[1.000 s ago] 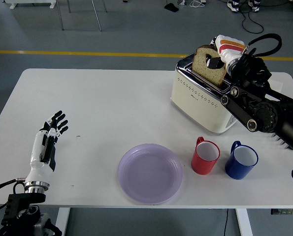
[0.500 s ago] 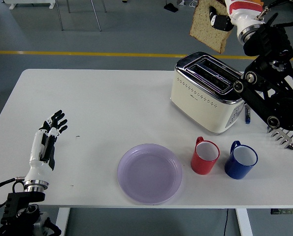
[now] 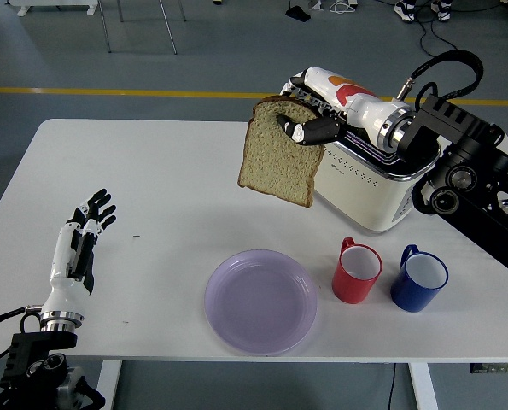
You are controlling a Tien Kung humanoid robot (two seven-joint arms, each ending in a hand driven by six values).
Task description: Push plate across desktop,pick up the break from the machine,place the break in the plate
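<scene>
Fingers [image 3: 300,130] of your right hand [image 3: 318,115] were pinched on the top edge of the bread slice [image 3: 279,152], which hung in the air, tilted, clear of the toaster [image 3: 364,184] and out over the worktop [image 3: 177,179] to the toaster's left. So the pick from the machine read as done: the slots showed no bread that I could make out (they were partly hidden by your forearm).

The purple plate [image 3: 260,300] sat near the front edge of the worktop, nothing on it, below the slice and a little nearer you. Whether it had been pushed to its intended spot could not be judged from how it lay; it looked reachable.

What was left, by my reading: carry the slice down and forward over the plate, lower it, release. The red mug [image 3: 357,271] stood just beside the plate's right rim, with the blue mug [image 3: 419,278] beyond it, so the descent would want to stay left of them.

Your left hand [image 3: 81,243] rested at the near left of the worktop, digits spread, holding nothing.
</scene>
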